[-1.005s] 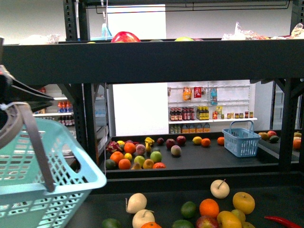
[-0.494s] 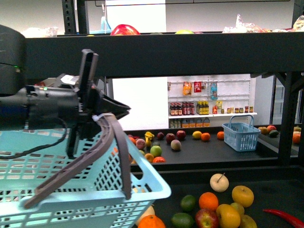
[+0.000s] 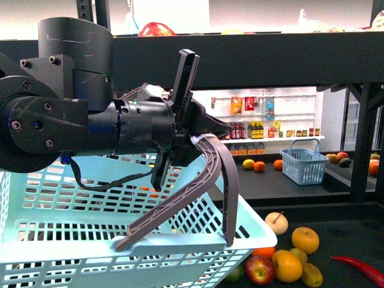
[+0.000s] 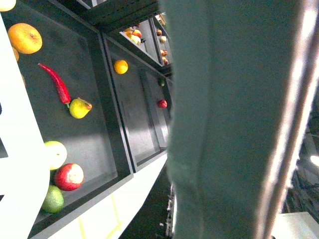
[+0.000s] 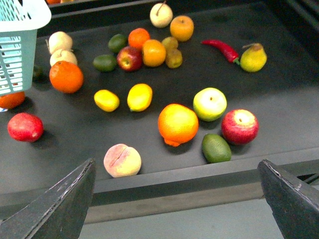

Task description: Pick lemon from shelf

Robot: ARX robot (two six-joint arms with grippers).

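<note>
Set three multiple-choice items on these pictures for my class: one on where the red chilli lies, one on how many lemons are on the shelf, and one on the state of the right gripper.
1. Where does the red chilli lie?
A) on the floor
B) beside the pear on the shelf
C) hanging from a hook

2. How many lemons show in the right wrist view?
A) none
B) six
C) two

3. In what state is the right gripper?
A) open, holding nothing
B) shut on a lemon
C) shut on the chilli

Answers:
1 B: its stem end points at the pear on the dark tier.
2 C: two yellow lemons lie side by side.
3 A: its fingers stand wide apart with nothing between them.
</note>
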